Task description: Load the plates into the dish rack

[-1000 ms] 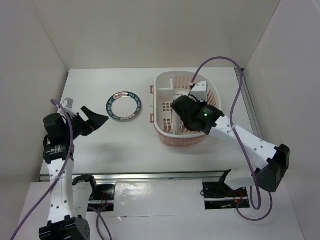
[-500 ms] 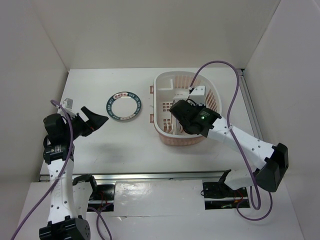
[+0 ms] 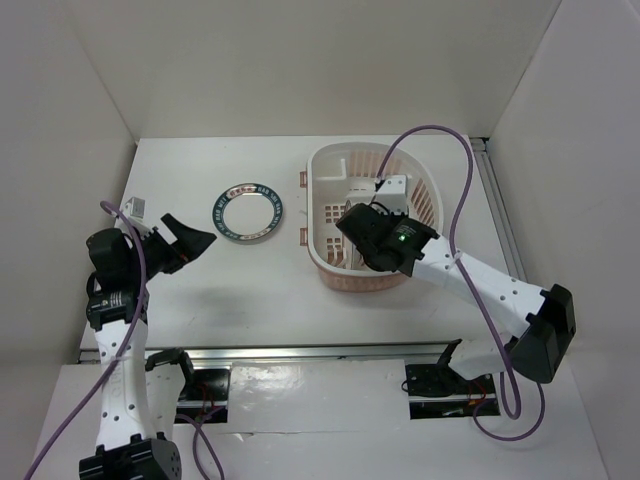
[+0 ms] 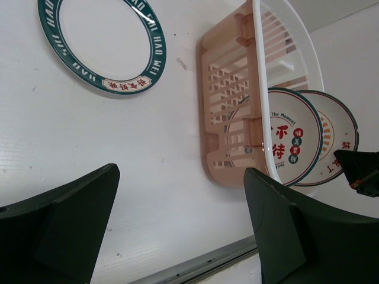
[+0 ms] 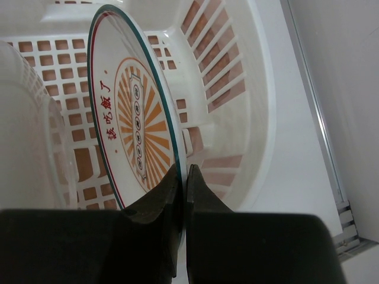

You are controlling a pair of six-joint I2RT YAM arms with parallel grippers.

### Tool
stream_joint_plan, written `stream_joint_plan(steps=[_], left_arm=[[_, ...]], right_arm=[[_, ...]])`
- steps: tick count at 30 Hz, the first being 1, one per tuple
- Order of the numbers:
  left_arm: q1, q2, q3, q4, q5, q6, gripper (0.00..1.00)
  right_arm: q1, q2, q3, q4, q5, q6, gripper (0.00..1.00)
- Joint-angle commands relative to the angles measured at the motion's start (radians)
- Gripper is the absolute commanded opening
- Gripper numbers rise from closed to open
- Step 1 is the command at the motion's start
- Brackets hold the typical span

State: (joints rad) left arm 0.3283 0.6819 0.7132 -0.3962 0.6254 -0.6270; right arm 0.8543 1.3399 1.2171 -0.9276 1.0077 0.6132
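Observation:
The pale pink dish rack (image 3: 428,190) stands at the right of the table. My right gripper (image 3: 354,224) reaches into it, shut on the rim of the plate with orange stripes (image 5: 133,112), which stands upright on edge inside the dish rack (image 5: 237,89). Beside it stands a white plate with red and green motifs (image 4: 284,136), also on edge. The dark-green-rimmed plate (image 3: 249,211) lies flat on the table left of the rack. My left gripper (image 3: 190,240) hovers open and empty, to the near left of that plate (image 4: 100,47).
A white wall encloses the table on three sides. A metal rail (image 3: 300,352) runs along the near edge. A purple cable (image 3: 440,135) loops over the rack's far right side.
My right gripper has moved slightly lower inside the rack, still holding the orange-striped plate. The left arm has not moved.

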Motion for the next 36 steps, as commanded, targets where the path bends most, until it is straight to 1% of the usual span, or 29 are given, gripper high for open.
stream_joint_plan(steps=[1,10,18,20,21,24,25,26,28,30,34,36], left_arm=[[-0.003,-0.018,0.008,0.014,0.002,0.027,1.0],[-0.003,-0.018,0.008,0.014,0.002,0.027,1.0],[-0.003,-0.018,0.008,0.005,0.002,0.027,1.0],[-0.003,-0.018,0.008,0.005,0.002,0.027,1.0],[-0.003,-0.018,0.008,0.005,0.002,0.027,1.0],[-0.003,-0.018,0.008,0.005,0.002,0.027,1.0],[-0.003,-0.018,0.008,0.005,0.002,0.027,1.0],[-0.003,-0.018,0.008,0.005,0.002,0.027,1.0],[-0.003,-0.018,0.008,0.005,0.002,0.027,1.0],[-0.003,-0.018,0.008,0.005,0.002,0.027,1.0],[-0.003,-0.018,0.008,0.005,0.002,0.027,1.0],[-0.003,-0.018,0.008,0.005,0.002,0.027,1.0]], right_arm=[[0.014,0.007,-0.007,0.073,0.046,0.04,0.0],[0.035,0.045,0.002,0.009,0.066,0.109,0.0],[0.054,0.054,-0.007,0.018,0.057,0.12,0.0],[0.054,0.054,-0.018,0.027,0.048,0.12,0.04],[0.054,0.054,-0.018,0.027,0.048,0.132,0.04],[0.063,0.054,-0.018,0.009,0.048,0.141,0.13],[0.072,0.054,-0.018,0.009,0.048,0.152,0.18],[0.072,0.054,-0.018,0.009,0.048,0.152,0.21],[0.083,0.054,-0.018,0.0,0.048,0.166,0.22],[0.083,0.054,-0.018,-0.011,0.048,0.177,0.26],[0.103,0.064,-0.008,-0.033,0.048,0.2,0.27],[0.103,0.064,-0.008,-0.043,0.048,0.2,0.32]])
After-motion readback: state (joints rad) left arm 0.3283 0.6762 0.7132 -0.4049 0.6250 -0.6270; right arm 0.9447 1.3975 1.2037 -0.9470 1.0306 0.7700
